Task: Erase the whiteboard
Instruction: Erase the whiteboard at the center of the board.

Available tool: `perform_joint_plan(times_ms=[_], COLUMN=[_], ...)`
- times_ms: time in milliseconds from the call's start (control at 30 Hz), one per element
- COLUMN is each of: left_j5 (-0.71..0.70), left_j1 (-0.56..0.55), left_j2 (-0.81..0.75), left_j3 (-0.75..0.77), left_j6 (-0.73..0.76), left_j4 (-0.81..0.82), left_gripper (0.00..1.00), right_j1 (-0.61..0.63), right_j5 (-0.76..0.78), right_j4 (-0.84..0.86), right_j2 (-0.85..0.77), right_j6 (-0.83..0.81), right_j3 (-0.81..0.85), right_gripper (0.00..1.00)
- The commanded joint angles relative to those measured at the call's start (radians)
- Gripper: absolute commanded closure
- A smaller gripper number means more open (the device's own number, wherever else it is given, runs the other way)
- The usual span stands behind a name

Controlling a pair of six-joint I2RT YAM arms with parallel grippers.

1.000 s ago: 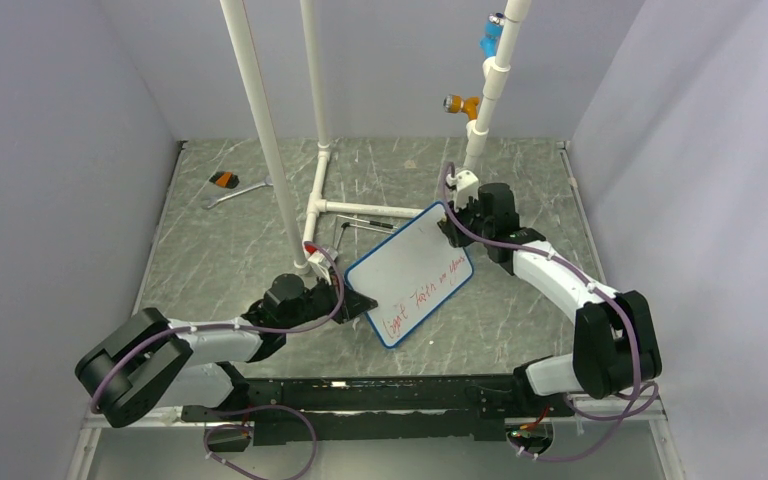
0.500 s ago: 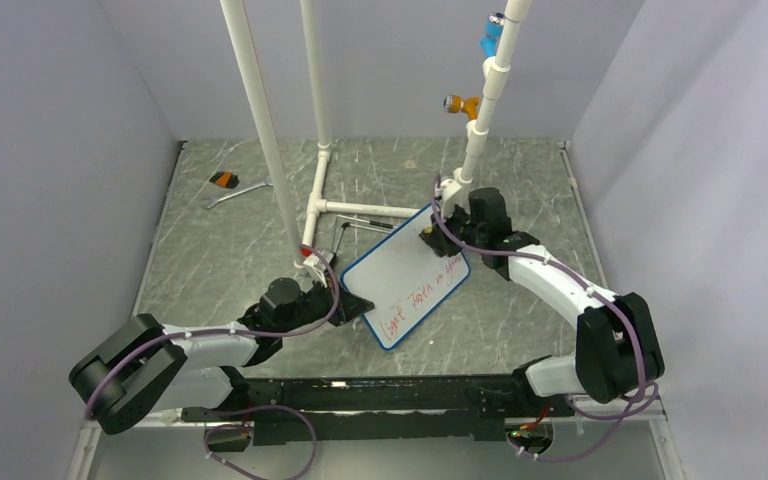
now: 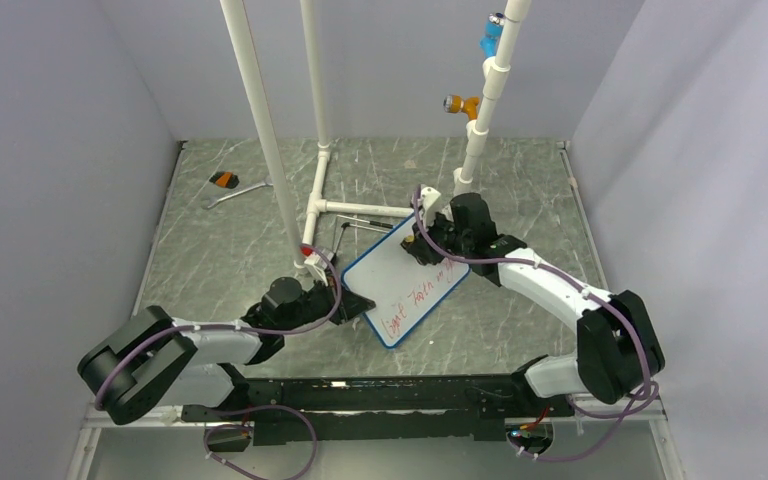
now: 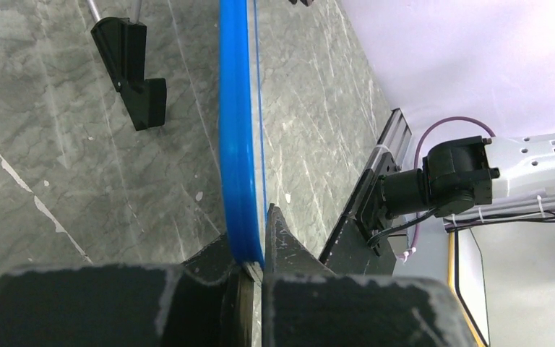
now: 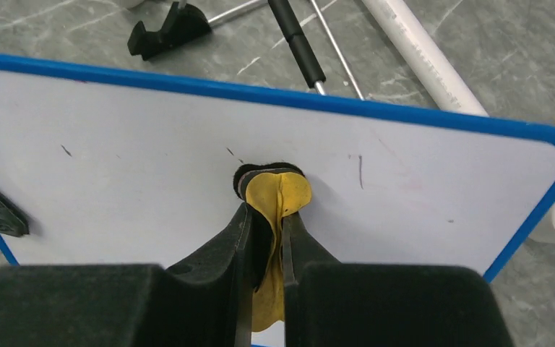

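1. the whiteboard is held tilted over the grey marbled table, between the two arms and just in front of the white pipe frame.
2. the left gripper is closed tight on the board's blue frame at its near left edge and steadies it; the wrist view shows the rim pinched between the two fingers.
3. the right gripper is closed on a small yellow eraser pad with a black backing. the pad is pressed against the white face near the board's far end.
4. done so far, as i judge it: the far part of the face around the pad looks white, with only a few faint dark flecks left.
5. left to do: the red handwriting runs along the edge on the right arm's side, and the pad has not reached it. so the job looks to be in an early-to-middle stage, with most of the writing yet to be wiped.
6. containers: no bin, tray or box shows in any view. loose things on the table are a wrench at the far left and a black stand foot lying beside the board.
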Motion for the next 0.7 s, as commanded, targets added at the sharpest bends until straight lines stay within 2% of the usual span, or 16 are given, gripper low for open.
perform_joint_plan(times_ms=[0, 100, 233, 300, 400, 500, 600, 667], left_j5=[0.155, 0.161, 0.171, 0.169, 0.162, 0.160, 0.154, 0.151], left_j1=[-0.026, -0.027, -0.027, -0.027, -0.027, -0.027, -0.027, -0.028], left_j2=[0.039, 0.052, 0.067, 0.063, 0.053, 0.054, 0.053, 0.050], left_j3=[0.035, 0.038, 0.043, 0.037, 0.033, 0.027, 0.018, 0.017], left_j6=[0.075, 0.073, 0.072, 0.070, 0.071, 0.067, 0.061, 0.061], left_j4=[0.083, 0.096, 0.103, 0.106, 0.101, 0.110, 0.121, 0.118], left_gripper=[1.00, 1.00, 1.00, 1.00, 1.00, 1.00, 1.00, 1.00], right_j1=[0.023, -0.032, -0.085, -0.084, -0.053, 0.020, 0.063, 0.062], right_j5=[0.138, 0.240, 0.212, 0.138, -0.098, -0.316, -0.372, -0.294], right_j4=[0.030, 0.053, 0.028, 0.004, -0.065, -0.189, -0.224, -0.185], right_j2=[0.014, 0.021, 0.044, 0.052, 0.063, 0.074, 0.052, 0.035], right_j6=[0.041, 0.070, 0.066, 0.046, -0.013, -0.168, -0.241, -0.215], right_j3=[0.051, 0.043, 0.042, 0.047, 0.058, 0.086, 0.087, 0.074], right_gripper=[1.00, 1.00, 1.00, 1.00, 1.00, 1.00, 1.00, 1.00])
